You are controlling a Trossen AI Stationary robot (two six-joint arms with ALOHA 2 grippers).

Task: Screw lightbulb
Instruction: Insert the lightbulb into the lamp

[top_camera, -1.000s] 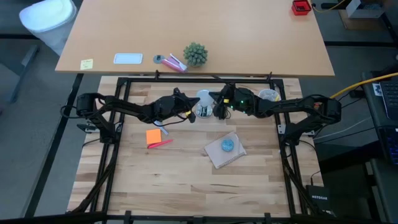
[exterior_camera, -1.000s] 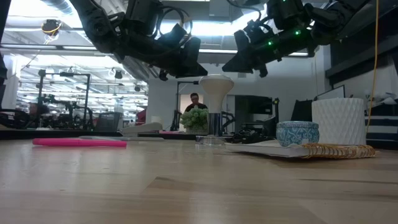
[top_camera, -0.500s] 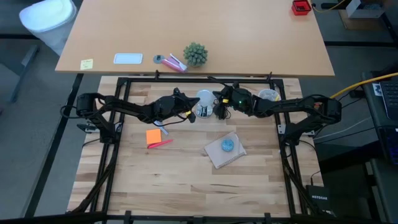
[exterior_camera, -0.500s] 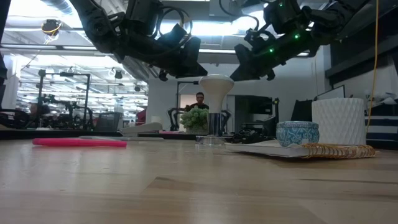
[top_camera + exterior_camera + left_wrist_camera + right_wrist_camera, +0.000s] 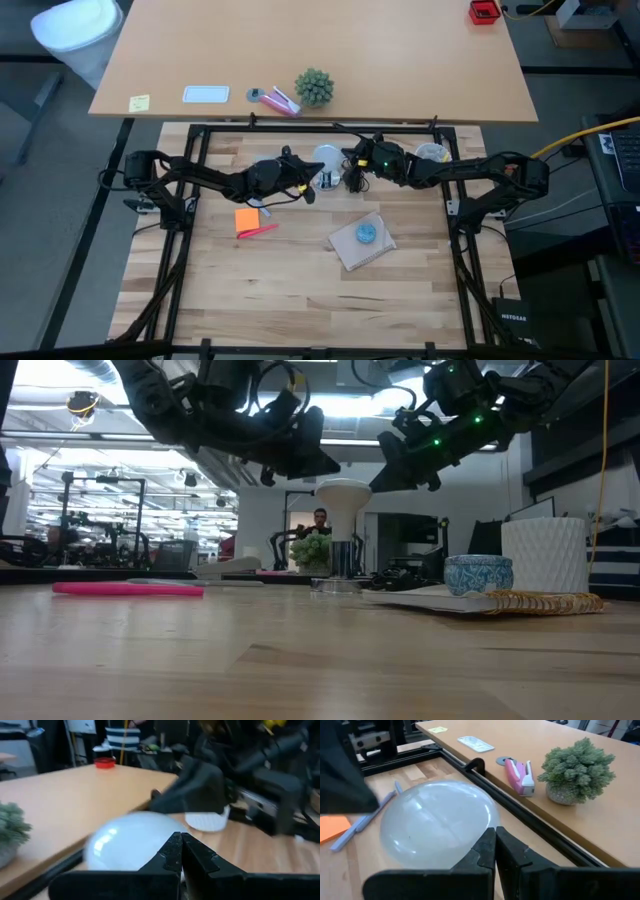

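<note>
The lightbulb [image 5: 343, 497], a frosted white globe, stands upright on its grey base in a small holder [image 5: 336, 584] on the table, toward the far edge at the middle. My left gripper [image 5: 328, 470] is shut and hangs at the globe's upper left. My right gripper [image 5: 380, 482] is shut and slants down at the globe's upper right. In both wrist views the lightbulb [image 5: 130, 840] [image 5: 435, 825] fills the space just beyond the shut fingertips. From above, the lightbulb [image 5: 327, 156] shows between the two arms. My left gripper has its shut fingertips [image 5: 175, 845] right at the globe's top; I cannot tell whether they touch it. My right gripper points its shut fingertips [image 5: 492, 840] slanting down at the globe's upper side; I cannot tell whether they touch it.
A small blue bowl [image 5: 367, 232] sits on a brown pad near the table's middle. A white textured cup [image 5: 545, 555] stands at the far right. An orange note and a pink pen [image 5: 250, 222] lie to the left. A black frame rail [image 5: 520, 815] runs along the far edge.
My right gripper has tipped its fingertips down toward the lightbulb's upper side. My left gripper has shifted a little toward the lightbulb. Both have stayed shut, and the lightbulb stands as before.
</note>
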